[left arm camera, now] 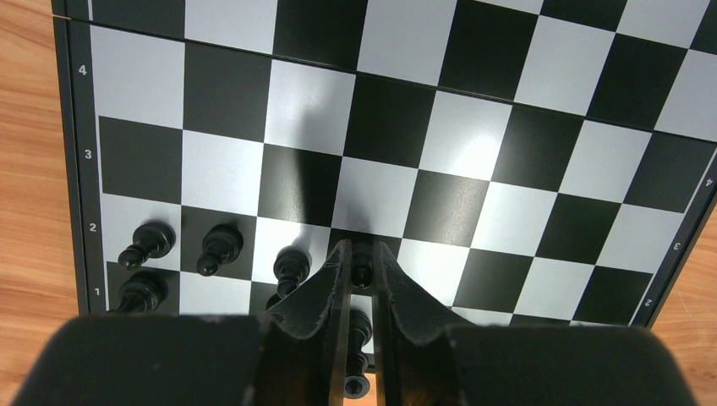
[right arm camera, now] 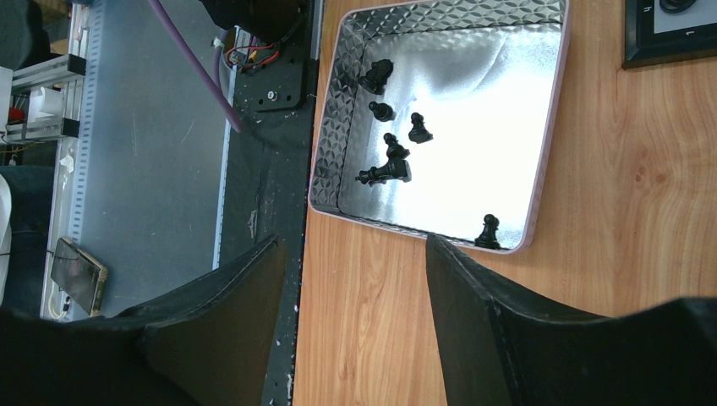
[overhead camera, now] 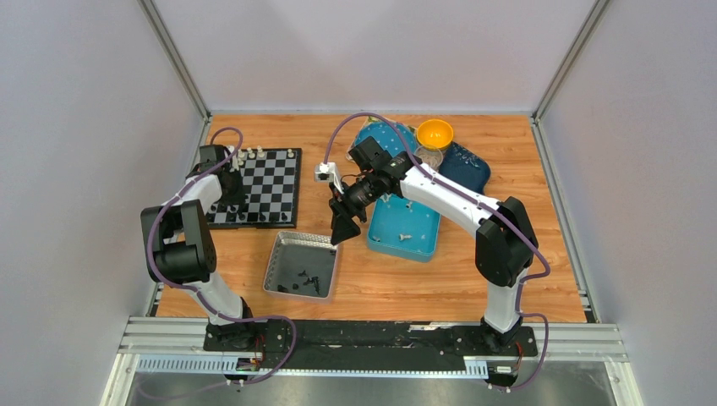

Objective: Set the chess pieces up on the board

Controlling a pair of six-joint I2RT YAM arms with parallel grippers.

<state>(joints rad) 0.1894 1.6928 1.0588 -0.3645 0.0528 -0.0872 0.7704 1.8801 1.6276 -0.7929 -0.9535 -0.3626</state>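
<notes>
The board (overhead camera: 272, 182) is lying flat at the far left of the wooden table (overhead camera: 475, 293), well apart from the blue tray. The chess pieces (overhead camera: 264, 155) are sitting in several places: cream-white ones are lining the board's far edge, black ones are standing along its near edge, and six more black ones are lying loose in the silver tray (right arm camera: 550, 127). In the left wrist view three black pawns are standing side by side on the rank marked 2, starting at the left edge, with at least one taller black piece behind them on rank 1. A fourth black pawn (left arm camera: 362, 271) is standing upright on the next square of that rank, and the left gripper (left arm camera: 362, 248) is straddling it. The fingers (left arm camera: 334, 283) are sitting narrowly apart on either side of this pawn; whether they are pinching it or only flanking it cannot be told. The silver tray is resting on the table just off the board's near right corner. The right gripper (right arm camera: 353, 245) is hovering over bare wood beside that tray's edge, its jaws spread wide and holding nothing. To the right of this gripper the blue tray (overhead camera: 423, 245) is lying on the table, and an orange bowl (overhead camera: 435, 133) is sitting beyond it near the far edge.
</notes>
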